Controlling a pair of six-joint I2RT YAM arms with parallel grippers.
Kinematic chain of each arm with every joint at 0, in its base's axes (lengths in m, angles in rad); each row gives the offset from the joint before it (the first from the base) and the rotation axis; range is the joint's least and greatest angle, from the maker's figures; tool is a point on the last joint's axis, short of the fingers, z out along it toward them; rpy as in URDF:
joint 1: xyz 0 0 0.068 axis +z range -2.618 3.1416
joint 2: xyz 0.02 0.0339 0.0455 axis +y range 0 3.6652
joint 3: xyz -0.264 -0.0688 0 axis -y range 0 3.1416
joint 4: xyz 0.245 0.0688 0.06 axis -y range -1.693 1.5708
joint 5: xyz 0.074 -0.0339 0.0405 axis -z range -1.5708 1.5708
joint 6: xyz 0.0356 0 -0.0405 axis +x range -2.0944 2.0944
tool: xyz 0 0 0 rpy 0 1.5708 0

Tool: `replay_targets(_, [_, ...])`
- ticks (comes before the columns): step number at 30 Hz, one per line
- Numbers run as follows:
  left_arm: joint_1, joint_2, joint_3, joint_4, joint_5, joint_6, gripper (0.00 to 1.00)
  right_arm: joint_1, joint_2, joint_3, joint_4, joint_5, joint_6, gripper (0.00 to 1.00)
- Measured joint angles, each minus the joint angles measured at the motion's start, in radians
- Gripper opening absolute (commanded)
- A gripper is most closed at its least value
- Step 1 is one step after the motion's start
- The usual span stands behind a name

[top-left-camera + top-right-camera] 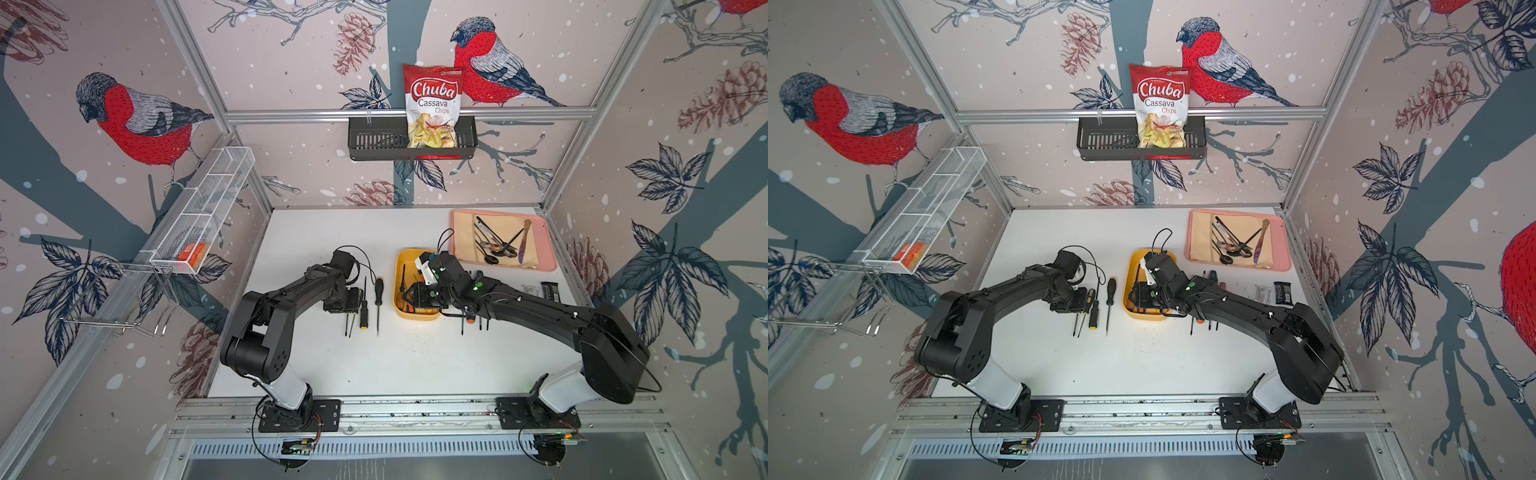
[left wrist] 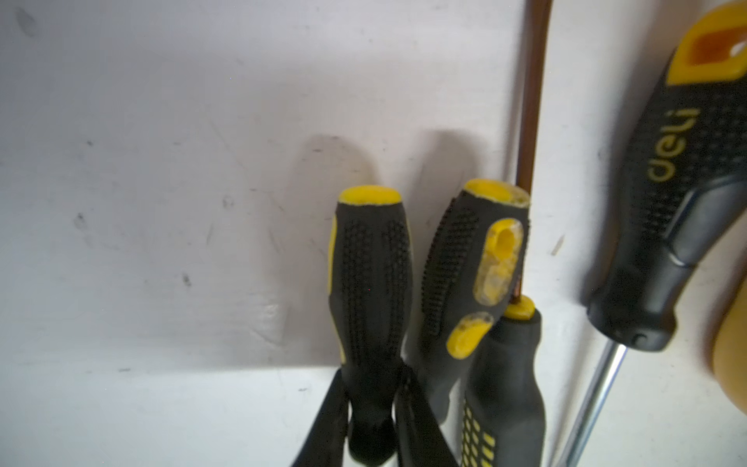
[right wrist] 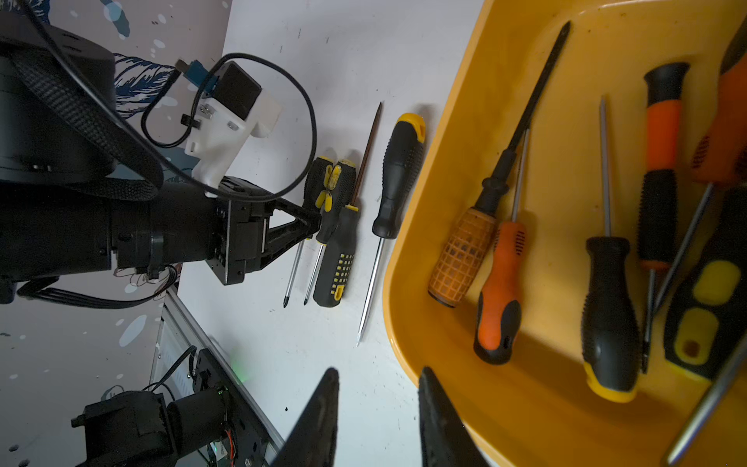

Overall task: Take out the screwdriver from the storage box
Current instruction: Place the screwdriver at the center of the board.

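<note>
Now the screwdriver (image 2: 370,275) clasped by the left gripper (image 2: 374,388) should be released gently; the right gripper (image 3: 379,376) is parted, empty.

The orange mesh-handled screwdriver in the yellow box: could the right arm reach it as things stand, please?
Probably yes: the right gripper hangs open beside the storage box rim, and the screwdriver lies with nothing over its handle.

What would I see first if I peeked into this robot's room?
Probably the bright yellow storage box in the middle of the white table, full of screwdrivers. Next, the red chips bag in the black basket on the back wall, beside big red painted birds.
</note>
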Motion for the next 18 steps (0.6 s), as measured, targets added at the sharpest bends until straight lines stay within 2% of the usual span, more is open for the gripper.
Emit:
replay_targets(3, [0.000, 0.000, 0.000, 0.003, 0.000, -0.002, 0.29, -0.005, 0.000, 0.000, -0.003, 0.000, -0.002, 0.35])
replay_targets(18, [0.000, -0.067, -0.003, 0.002, 0.032, -0.025, 0.30, -0.024, -0.003, 0.028, -0.053, 0.012, -0.021, 0.36])
